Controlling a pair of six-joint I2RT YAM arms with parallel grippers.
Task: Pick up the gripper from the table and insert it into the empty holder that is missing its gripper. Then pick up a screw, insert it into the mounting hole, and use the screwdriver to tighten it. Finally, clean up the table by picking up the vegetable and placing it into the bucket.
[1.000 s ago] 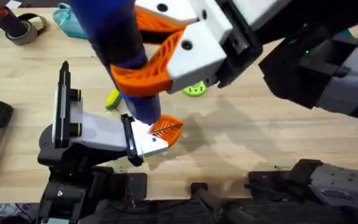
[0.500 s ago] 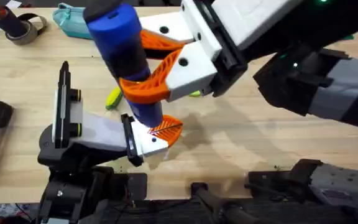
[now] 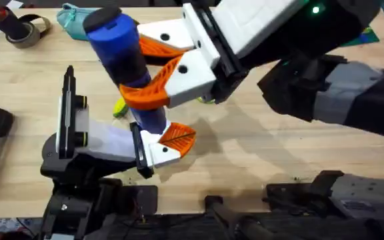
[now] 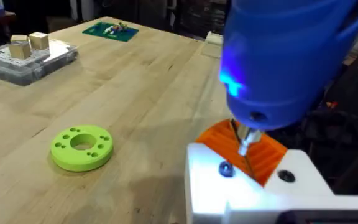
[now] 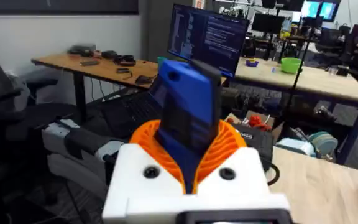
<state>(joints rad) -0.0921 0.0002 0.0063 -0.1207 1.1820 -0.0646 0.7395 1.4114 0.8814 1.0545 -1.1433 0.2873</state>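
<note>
We see our right gripper [image 3: 153, 75] pinching the blue screwdriver [image 3: 122, 63] between its orange ribbed pads [image 3: 149, 93], holding it nearly upright with its tip down at our white and orange left gripper [image 3: 177, 137], left of the middle of the table [image 3: 259, 153]. From the left wrist, the metal bit shows in front of the orange pads beside a dark screw hole. The vegetable [image 3: 120, 107] lies at about ten o'clock from that gripper; our left gripper is closed.

Overhead looks down; both wrist views sit close on the screwdriver [image 3: 122, 60].
</note>
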